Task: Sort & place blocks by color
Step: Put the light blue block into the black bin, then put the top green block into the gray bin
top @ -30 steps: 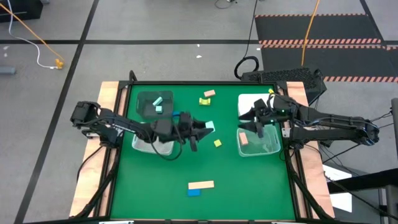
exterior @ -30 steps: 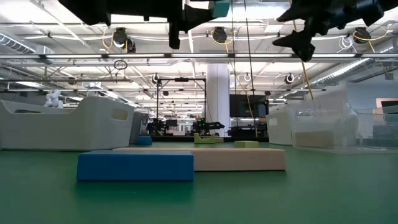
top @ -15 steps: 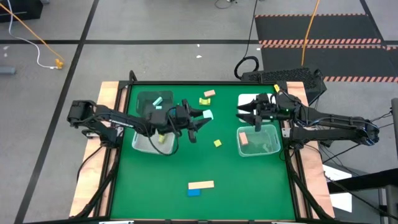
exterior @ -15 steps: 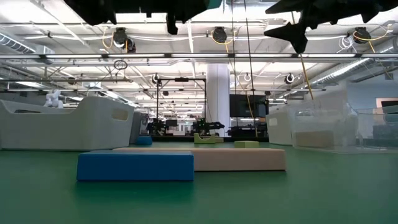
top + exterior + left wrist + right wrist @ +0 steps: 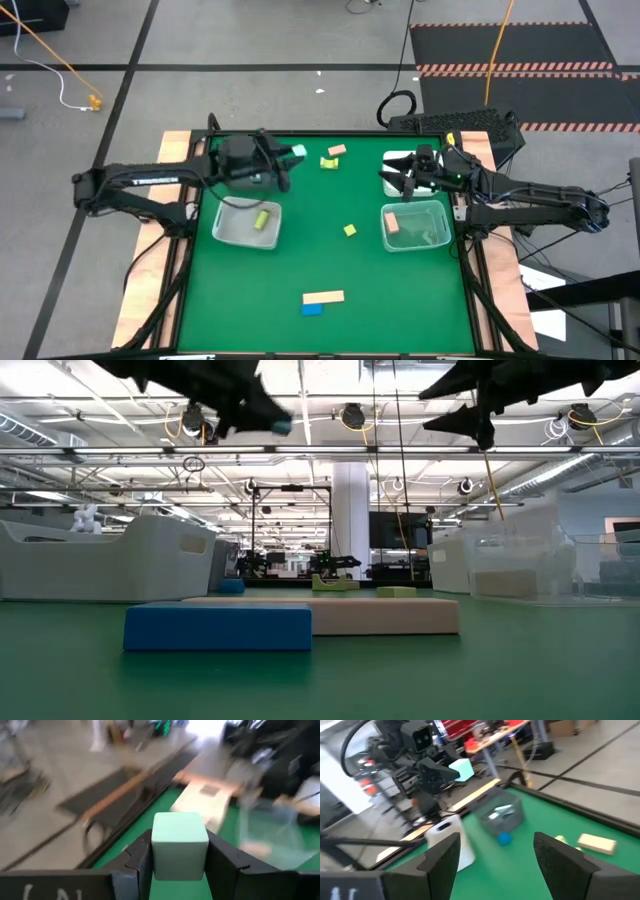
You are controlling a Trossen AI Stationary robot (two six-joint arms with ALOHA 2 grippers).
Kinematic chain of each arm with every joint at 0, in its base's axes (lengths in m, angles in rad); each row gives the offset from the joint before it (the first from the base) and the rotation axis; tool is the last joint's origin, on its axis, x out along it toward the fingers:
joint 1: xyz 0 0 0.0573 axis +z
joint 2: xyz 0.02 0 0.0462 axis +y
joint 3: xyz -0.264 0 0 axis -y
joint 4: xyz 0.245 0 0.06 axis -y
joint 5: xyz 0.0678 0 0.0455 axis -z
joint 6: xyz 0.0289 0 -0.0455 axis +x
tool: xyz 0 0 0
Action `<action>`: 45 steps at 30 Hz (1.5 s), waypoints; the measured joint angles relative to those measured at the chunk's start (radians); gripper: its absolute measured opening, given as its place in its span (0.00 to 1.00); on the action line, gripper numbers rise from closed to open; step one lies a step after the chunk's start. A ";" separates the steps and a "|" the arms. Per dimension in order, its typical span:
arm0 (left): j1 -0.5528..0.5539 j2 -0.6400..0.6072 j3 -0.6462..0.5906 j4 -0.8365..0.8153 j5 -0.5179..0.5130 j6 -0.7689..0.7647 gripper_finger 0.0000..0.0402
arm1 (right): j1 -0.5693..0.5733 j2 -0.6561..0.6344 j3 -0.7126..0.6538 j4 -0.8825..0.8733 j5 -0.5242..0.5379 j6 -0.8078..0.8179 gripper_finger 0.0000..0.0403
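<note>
Since the earlier frame the left gripper point(image 5: 290, 158), jaws clamped on the small mint-green cube point(image 5: 180, 846), has swung back from mid-table to above the dark grey bin point(image 5: 232, 163), mostly hidden beneath it, while the right gripper point(image 5: 392, 178) hovers, jaws apart and empty, over the white bin point(image 5: 400, 159).

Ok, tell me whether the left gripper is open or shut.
Shut on the mint green cube: the left gripper has a finger pressed to each side of it.
</note>
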 joint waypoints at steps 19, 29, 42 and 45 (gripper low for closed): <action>0.352 -0.029 -0.001 -0.771 -0.183 -0.285 0.34 | -0.014 0.341 0.000 0.422 0.229 -0.100 0.60; 0.405 -0.028 -0.001 -0.853 -0.154 -0.437 0.34 | -0.015 0.424 0.000 0.404 0.257 -0.247 0.60; 0.375 0.049 -0.001 -0.869 -0.114 -0.610 0.49 | -0.072 0.499 0.075 0.371 0.278 -0.557 0.60; 0.369 0.049 -0.001 -0.858 -0.112 -0.644 0.58 | -0.088 0.529 0.137 0.286 0.277 -0.575 0.60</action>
